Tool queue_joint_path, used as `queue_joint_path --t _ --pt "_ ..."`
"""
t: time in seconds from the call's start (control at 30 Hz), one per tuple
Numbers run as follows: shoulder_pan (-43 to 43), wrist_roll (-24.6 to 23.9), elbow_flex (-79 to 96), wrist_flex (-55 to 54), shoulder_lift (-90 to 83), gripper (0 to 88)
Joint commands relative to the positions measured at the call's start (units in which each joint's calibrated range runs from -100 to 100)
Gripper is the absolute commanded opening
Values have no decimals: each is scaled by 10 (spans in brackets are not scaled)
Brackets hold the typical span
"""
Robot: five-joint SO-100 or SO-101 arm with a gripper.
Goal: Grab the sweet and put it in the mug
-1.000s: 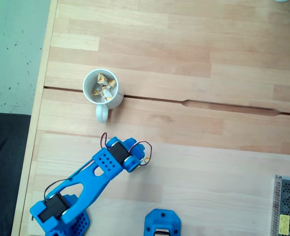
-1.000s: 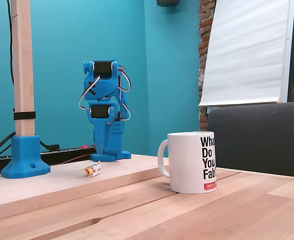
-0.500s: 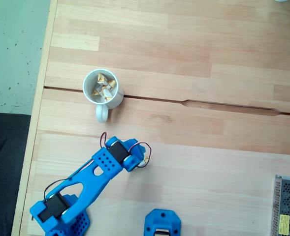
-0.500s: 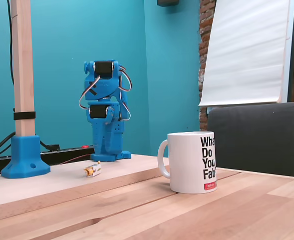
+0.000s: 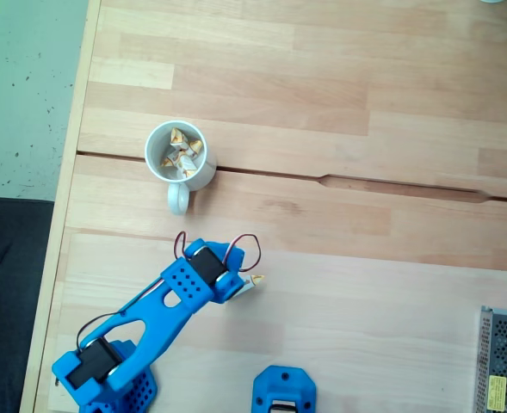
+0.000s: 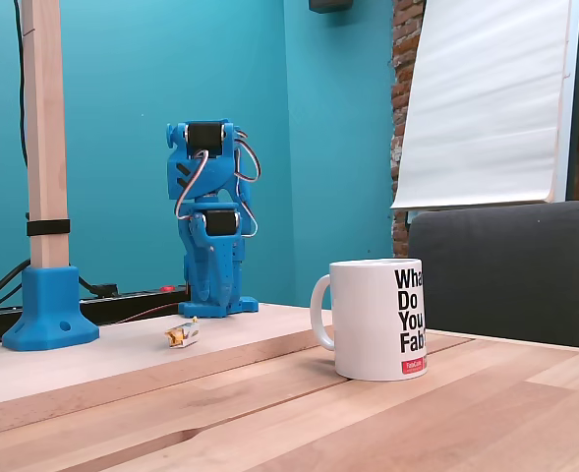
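The white mug (image 5: 181, 156) stands near the table's left side in a fixed view from above, handle toward the arm, with several sweets (image 5: 181, 153) inside. One sweet (image 5: 254, 280) lies on the wood just right of my blue gripper (image 5: 234, 280), which hangs folded down under the wrist; its fingers are hidden. From the side, in a fixed view, the same sweet (image 6: 182, 334) rests on the table in front of the folded arm (image 6: 210, 226), and the mug (image 6: 379, 320) with black lettering stands to the right.
A blue mount (image 5: 285, 391) sits at the bottom edge and a metal mesh box (image 5: 504, 361) at the bottom right. A groove (image 5: 399, 186) crosses the table. A wooden post in a blue foot (image 6: 48, 197) stands left; a grey chair (image 6: 505, 265) is behind.
The arm's head has turned and shifted slightly, so more of the sweet beside it shows from above. The sweet and the mug have not moved.
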Motion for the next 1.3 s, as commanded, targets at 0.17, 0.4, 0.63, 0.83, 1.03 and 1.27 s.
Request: queue_joint_path --t 0.17,0.4,0.63,0.83,1.03,1.27 --pt "3 76 2 6 -44 220" --pt "6 131 5 7 -46 220" --pt "47 164 -5 35 -47 220" --pt "57 170 -5 88 -72 220" --pt "58 170 -4 56 -65 220" --pt "57 165 5 -1 -41 221"
